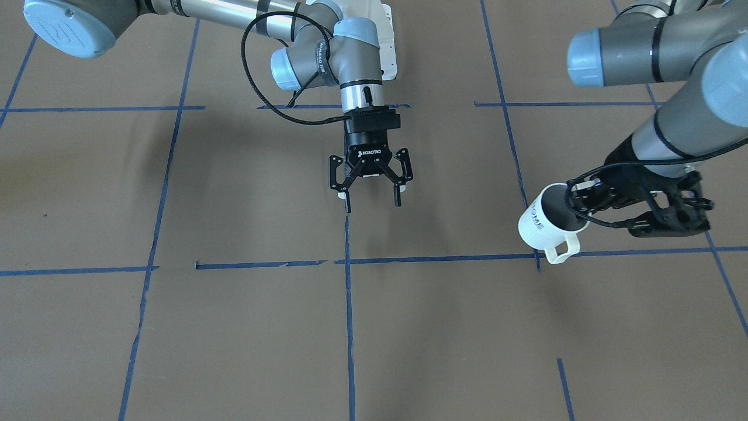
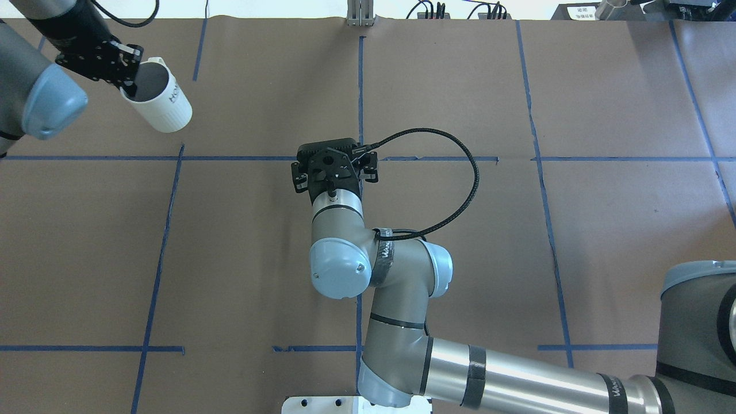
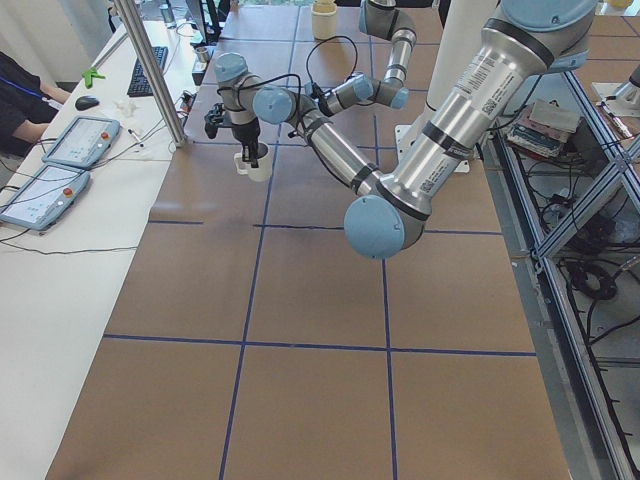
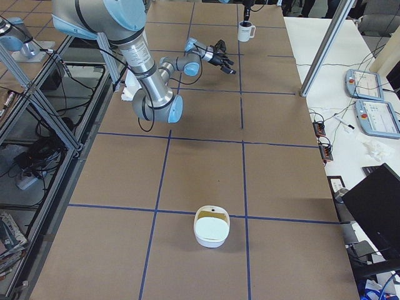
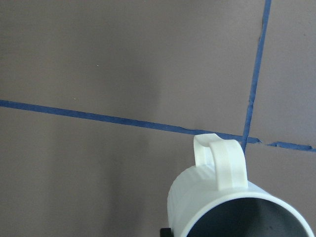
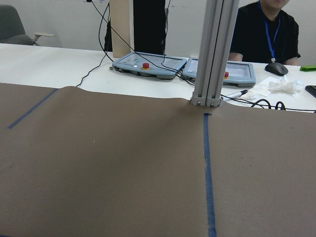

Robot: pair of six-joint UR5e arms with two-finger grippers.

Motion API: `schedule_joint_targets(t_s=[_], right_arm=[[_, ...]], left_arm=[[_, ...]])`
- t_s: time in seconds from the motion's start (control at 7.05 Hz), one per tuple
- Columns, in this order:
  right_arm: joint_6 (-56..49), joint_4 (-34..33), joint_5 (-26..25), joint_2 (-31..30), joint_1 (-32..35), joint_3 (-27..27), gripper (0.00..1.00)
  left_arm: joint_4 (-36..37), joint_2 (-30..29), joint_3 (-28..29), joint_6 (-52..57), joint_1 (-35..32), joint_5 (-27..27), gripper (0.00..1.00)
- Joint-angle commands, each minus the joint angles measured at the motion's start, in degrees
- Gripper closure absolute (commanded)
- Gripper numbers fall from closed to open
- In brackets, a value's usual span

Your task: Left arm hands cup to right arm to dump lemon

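The cream-white cup (image 1: 546,227) with "HOME" lettering hangs from my left gripper (image 1: 575,203), which is shut on its rim, one finger inside and one outside. It is at the far left of the table in the overhead view (image 2: 164,103), handle toward the operators' side (image 5: 222,163). The grey inside shows in the left wrist view; no lemon is visible. My right gripper (image 1: 373,204) with "ROBOTIQ" lettering is open and empty over the table's middle, tilted toward the operators' side, well apart from the cup.
A white bowl (image 4: 211,226) sits on the table's right end. A metal post (image 6: 212,49) stands at the far edge, with teach pendants (image 6: 148,64) and an operator behind it. Blue tape lines grid the brown table.
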Motion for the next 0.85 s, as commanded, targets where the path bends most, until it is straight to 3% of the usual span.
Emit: schedule_joint_targets(t_s=[0.0,0.14,0.43,0.71], right_arm=[[-0.16,-0.58,12.55,-1.32,5.78,0.33,0.0],[-0.16,-0.93,21.93,-2.97,9.46,1.2,0.0],[-1.73,-10.03,41.1,-7.45,18.25,9.69,0.0],[-4.02,-14.62,55.7,-10.01,26.42,12.63,0.0]], left_arm=[[0.25,8.81,-5.5,8.92,-2.51,0.53,1.0],[-0.97,14.15,-7.97,9.28,-2.52,0.45,1.0],[-5.02,21.21,-10.09,8.85,-2.52,0.54,1.0],[-12.99,25.71,-7.75,8.32,-2.25,0.45,1.0]])
